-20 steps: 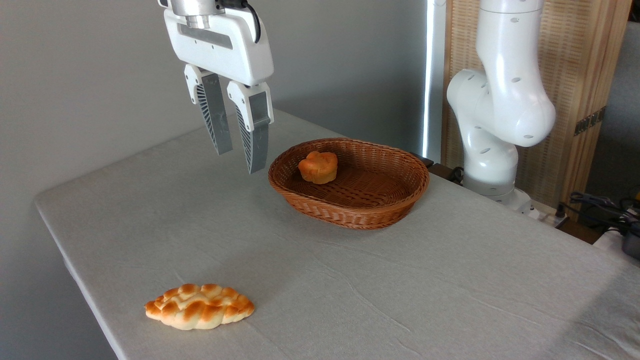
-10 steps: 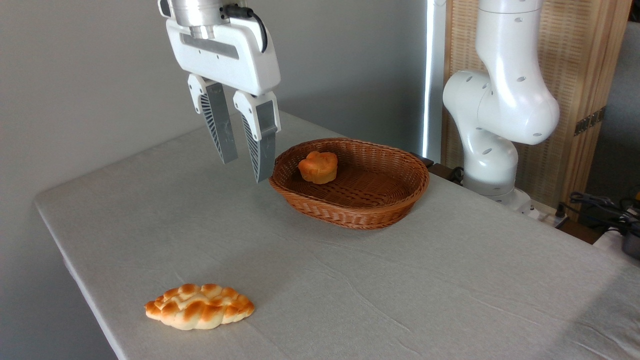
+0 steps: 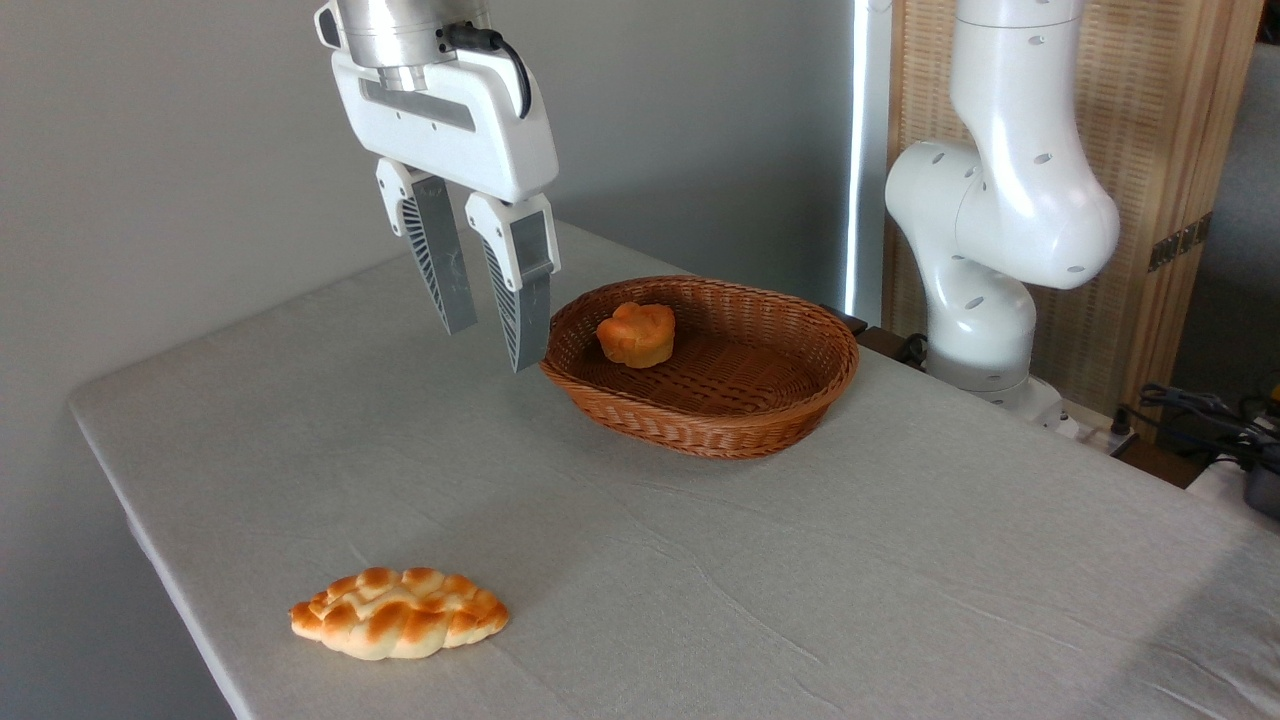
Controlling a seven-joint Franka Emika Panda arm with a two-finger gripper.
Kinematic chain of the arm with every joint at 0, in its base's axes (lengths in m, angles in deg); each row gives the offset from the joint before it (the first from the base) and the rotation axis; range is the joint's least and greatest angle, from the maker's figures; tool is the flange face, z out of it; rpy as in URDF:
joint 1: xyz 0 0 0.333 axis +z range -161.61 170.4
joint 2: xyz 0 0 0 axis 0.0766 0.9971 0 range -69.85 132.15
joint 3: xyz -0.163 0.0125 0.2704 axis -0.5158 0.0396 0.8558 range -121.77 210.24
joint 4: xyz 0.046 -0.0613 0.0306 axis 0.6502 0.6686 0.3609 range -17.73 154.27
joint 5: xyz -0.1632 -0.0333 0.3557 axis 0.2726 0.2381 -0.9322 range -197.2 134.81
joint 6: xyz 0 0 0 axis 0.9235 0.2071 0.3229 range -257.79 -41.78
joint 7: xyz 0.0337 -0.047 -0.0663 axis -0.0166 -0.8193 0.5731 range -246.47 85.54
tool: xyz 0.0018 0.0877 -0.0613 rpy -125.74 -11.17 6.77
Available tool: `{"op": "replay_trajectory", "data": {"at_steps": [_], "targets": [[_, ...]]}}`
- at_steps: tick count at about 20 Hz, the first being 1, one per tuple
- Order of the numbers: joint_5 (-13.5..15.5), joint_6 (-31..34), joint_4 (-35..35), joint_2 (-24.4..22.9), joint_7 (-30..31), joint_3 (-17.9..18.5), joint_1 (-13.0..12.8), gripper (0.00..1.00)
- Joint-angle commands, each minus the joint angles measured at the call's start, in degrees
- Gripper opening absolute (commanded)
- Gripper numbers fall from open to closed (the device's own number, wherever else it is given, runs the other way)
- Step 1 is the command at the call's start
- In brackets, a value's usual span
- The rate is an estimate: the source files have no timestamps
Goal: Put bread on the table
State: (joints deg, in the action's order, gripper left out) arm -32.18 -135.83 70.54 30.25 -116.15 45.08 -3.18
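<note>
The bread (image 3: 399,613), a pale braided loaf with golden-orange knobs, lies flat on the grey-clothed table (image 3: 900,560) near its front left edge. My gripper (image 3: 492,347) hangs in the air well above the table, far behind the loaf and just left of the basket's rim. Its two grey ribbed fingers (image 3: 440,262) point down with a wide gap between them and nothing held, so it is open.
A brown oval wicker basket (image 3: 775,407) stands at the table's middle back with a small round orange bun (image 3: 636,334) inside. The arm's white base (image 3: 985,250) rises at the back right. Cables lie off the table's right edge.
The gripper has come down a little, mostly before the last half second. Loaf, bun and basket have stayed put.
</note>
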Motion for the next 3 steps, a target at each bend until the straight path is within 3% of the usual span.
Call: {"op": "replay_trajectory", "data": {"at_steps": [1,3], "targets": [[-0.2,0.0,0.0,-0.2,0.1,-0.7,0.7,1.00],[-0.2,0.0,0.0,-0.2,0.1,-0.6,0.8,1.00]]}}
